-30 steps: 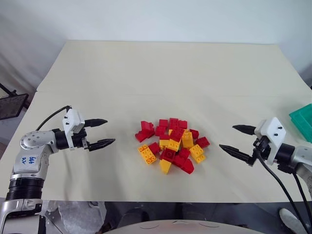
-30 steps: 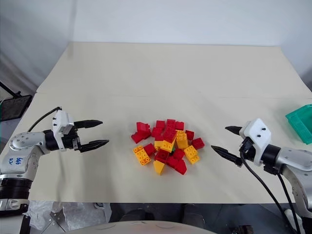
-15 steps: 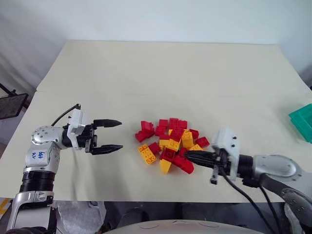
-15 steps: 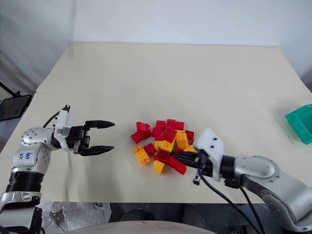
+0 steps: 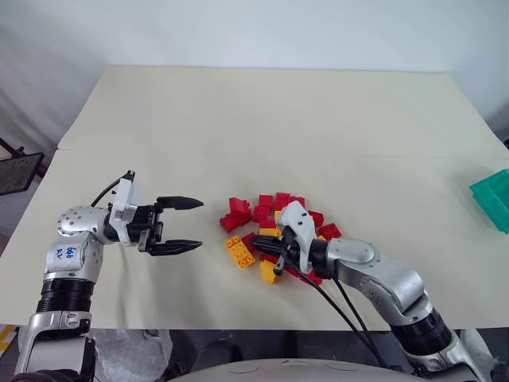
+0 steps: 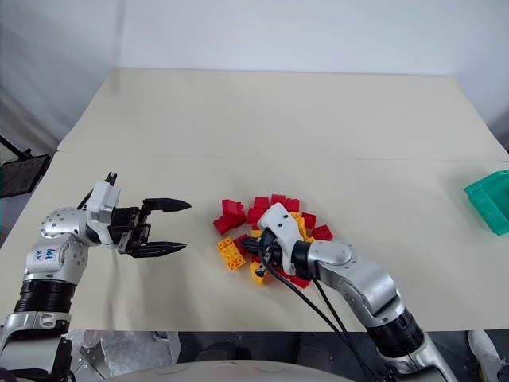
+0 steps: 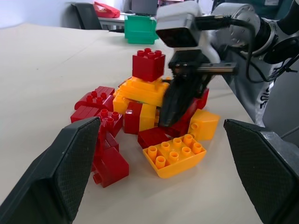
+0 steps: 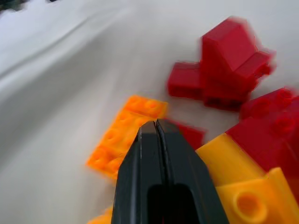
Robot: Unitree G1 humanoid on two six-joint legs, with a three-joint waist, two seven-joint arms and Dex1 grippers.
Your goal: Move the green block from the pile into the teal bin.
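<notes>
Jaws of the right gripper (image 8: 156,128), pressed together, nose into the pile (image 5: 278,235).

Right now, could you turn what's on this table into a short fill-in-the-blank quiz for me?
1. The right gripper has its two fingers ____.
2. The left gripper has its fingers ____.
3. The pile shows red and ____ bricks.
4. The teal bin sits at the table's ____ edge.

Missing words: shut; open; yellow; right
</notes>
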